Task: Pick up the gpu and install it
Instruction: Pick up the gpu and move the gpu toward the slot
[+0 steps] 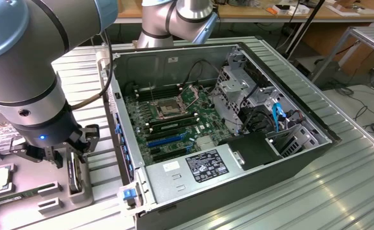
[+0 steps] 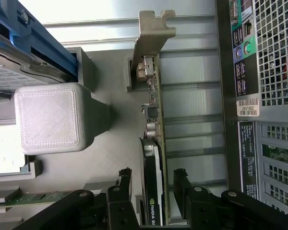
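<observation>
Open pincer point(image 1: 68, 158) straddling the gpu point(image 1: 75, 176) in its holder point(image 1: 78, 197).
Exterior view: card stands on edge, on the exterior view's left of the open computer case point(image 1: 174, 50). Wrist view: jaws apart either side; grip likely best centred, square on both flat faces, clear of the silver bracket point(image 2: 153, 28).

Open PC case point(image 1: 150, 64) on ribbed metal table point(image 1: 346, 191); mobo point(image 1: 174, 120), PSU point(image 1: 203, 165) inside; RAM stick point(image 1: 14, 196) in grey tray point(image 1: 30, 179).
</observation>
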Tool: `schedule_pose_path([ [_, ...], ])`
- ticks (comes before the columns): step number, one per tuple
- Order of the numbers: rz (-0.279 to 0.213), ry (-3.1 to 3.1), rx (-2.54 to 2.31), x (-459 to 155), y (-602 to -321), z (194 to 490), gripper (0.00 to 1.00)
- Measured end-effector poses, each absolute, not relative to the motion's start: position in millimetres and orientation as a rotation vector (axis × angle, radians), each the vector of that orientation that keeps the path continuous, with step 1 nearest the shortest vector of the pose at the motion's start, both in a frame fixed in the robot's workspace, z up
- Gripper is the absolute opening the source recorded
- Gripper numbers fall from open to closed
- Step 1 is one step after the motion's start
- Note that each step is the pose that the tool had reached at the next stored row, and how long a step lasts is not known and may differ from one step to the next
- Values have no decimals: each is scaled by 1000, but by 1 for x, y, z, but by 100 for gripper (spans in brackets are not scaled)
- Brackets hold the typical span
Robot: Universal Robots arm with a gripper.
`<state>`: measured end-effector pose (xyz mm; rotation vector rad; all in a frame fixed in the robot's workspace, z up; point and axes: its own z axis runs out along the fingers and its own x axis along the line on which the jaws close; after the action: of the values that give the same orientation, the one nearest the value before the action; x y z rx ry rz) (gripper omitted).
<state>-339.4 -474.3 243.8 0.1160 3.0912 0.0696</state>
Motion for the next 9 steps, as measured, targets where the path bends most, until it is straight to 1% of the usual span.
schedule_pose_path([
  [3,70,3091,116,-339,-474,244,48],
  [4,70,3091,116,-339,-474,244,47],
  [5,70,3091,116,-339,-474,244,39],
  [9,70,3092,116,-336,-474,244,39],
])
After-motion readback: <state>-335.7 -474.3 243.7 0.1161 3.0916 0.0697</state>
